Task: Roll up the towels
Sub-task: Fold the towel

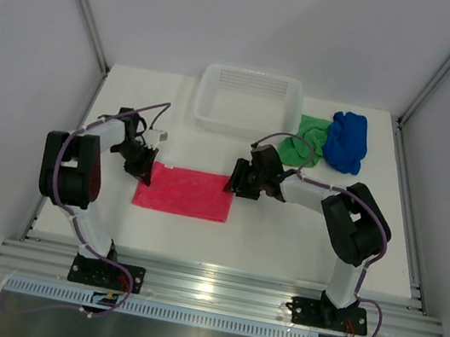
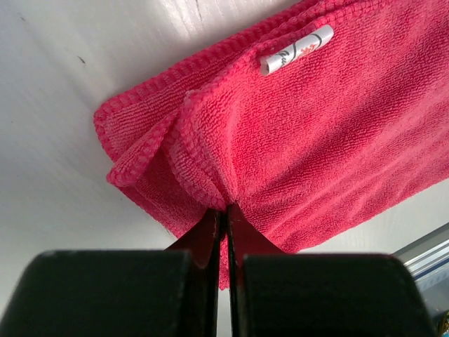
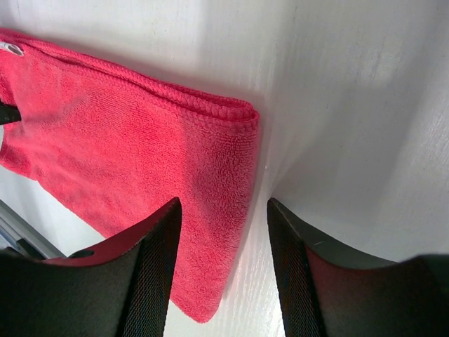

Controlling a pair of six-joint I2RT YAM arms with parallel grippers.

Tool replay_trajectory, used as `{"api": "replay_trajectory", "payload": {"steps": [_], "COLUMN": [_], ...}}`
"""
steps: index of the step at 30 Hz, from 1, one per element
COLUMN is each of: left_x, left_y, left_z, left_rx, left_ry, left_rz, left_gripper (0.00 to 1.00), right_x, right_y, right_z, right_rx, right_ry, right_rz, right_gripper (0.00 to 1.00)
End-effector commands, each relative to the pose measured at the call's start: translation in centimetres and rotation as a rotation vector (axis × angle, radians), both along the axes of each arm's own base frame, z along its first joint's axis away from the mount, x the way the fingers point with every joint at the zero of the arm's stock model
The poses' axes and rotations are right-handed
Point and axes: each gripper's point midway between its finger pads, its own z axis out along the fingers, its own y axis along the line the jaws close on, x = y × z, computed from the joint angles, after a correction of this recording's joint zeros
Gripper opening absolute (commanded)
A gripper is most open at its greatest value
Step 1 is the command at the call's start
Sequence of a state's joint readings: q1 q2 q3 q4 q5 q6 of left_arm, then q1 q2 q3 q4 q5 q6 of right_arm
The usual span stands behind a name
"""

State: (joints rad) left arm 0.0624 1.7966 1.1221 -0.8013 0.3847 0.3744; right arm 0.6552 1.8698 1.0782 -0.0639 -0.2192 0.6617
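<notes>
The pink towel [image 1: 186, 192] lies folded flat on the white table between my two grippers, its white tag [image 2: 296, 50] on top near the left end. My left gripper [image 1: 145, 171] is shut on the towel's left edge [image 2: 210, 161], and the cloth bunches up where the jaws pinch it [image 2: 224, 210]. At the towel's right end [image 3: 140, 147], my right gripper [image 1: 232, 185] stands open and low, one finger over the cloth and the other over bare table [image 3: 223, 203]. The green towel [image 1: 308, 139] and blue towel [image 1: 349, 142] lie crumpled at the back right.
A white mesh basket [image 1: 253, 76] stands at the back middle of the table, just left of the green towel. The metal rail [image 1: 221, 293] runs along the near table edge, and grey walls close in both sides.
</notes>
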Motion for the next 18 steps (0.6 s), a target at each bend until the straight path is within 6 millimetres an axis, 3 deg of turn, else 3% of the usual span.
{"api": "replay_trajectory", "payload": {"steps": [1, 4, 11, 18], "left_x": [1.2, 1.3, 1.3, 1.3], "left_y": [1.1, 1.9, 1.4, 0.5], "left_z": [0.7, 0.5, 1.0, 4.3], "left_rx": [0.027, 0.063, 0.033, -0.011], "left_ry": [-0.05, -0.044, -0.057, -0.131], "left_rz": [0.034, 0.047, 0.039, 0.028], "left_gripper": [0.01, 0.01, 0.01, 0.01], "right_x": [0.5, 1.0, 1.0, 1.2], "right_y": [0.1, 0.0, 1.1, 1.3], "right_z": [-0.2, -0.7, -1.5, -1.6], "right_rx": [0.001, 0.006, 0.036, 0.04], "right_ry": [0.032, 0.068, 0.121, 0.141], "right_rz": [-0.011, -0.03, -0.007, -0.004], "right_gripper": [0.55, 0.55, 0.49, 0.47]}}
